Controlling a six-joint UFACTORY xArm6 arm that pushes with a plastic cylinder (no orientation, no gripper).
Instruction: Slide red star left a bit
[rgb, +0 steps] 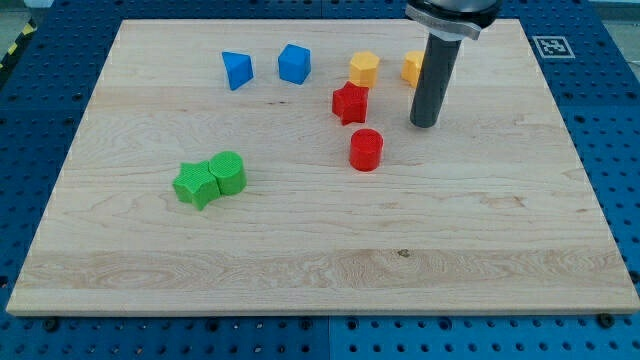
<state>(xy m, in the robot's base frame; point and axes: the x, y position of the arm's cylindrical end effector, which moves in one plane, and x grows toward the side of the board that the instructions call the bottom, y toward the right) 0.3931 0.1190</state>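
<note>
Presently my tip (425, 124) rests on the wooden board (300, 250) in the upper right of the frame, holding nothing, apart from the red star (350, 102) to its left. Red cylinder (366, 150) sits just below the star. Yellow block (364, 68) above it; another yellow block (412, 67) partly behind my rod. Blue blocks (237, 69) (294, 63) upper left; green star (195, 184) touches green cylinder (228, 172).

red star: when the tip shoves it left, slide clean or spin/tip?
The red star looks low and flat-based, so tipping seems unlikely; it should slide on the smooth wooden board. Its pointed outline may make it rotate if pushed off-centre. My tip sits apart to its right, the yellow block just above it.
</note>
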